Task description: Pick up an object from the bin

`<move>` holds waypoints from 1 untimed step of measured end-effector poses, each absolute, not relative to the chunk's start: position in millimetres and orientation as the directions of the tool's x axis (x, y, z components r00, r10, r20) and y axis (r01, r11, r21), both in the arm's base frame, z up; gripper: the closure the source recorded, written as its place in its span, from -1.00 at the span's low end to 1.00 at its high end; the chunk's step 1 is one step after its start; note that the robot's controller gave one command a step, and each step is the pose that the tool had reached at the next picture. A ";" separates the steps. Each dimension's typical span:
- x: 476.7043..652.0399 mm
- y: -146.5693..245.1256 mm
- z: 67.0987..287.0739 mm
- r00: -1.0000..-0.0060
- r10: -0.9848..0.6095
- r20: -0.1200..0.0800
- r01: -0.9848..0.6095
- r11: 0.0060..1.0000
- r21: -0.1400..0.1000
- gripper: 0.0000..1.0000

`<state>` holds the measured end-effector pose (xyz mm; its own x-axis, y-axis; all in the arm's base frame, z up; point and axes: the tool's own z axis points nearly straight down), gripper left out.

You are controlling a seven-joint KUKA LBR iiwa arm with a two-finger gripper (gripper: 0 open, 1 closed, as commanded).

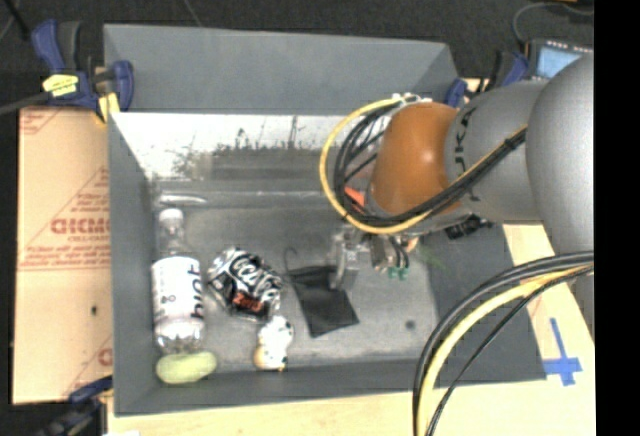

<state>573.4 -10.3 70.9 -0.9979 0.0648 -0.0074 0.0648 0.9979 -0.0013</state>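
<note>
Above the flat black piece at the bin's middle, the pincer, spread indiscernible.

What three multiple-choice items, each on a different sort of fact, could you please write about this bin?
1. Where is the yellow-green oval in the bin? A. view's lower-left corner B. centre C. far wall
2. What colour is the flat sheet by the gripper? A. red B. black C. white
3. How is the clear bottle? A. upright B. lying down C. in the gripper
Answers: A, it lies beside the bottle's base; B, it is dark throughout; B, its side rests on the floor.
</note>
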 end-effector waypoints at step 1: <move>582.6 -12.3 227.1 -0.999 0.046 -0.017 0.046 0.999 -0.001 1.00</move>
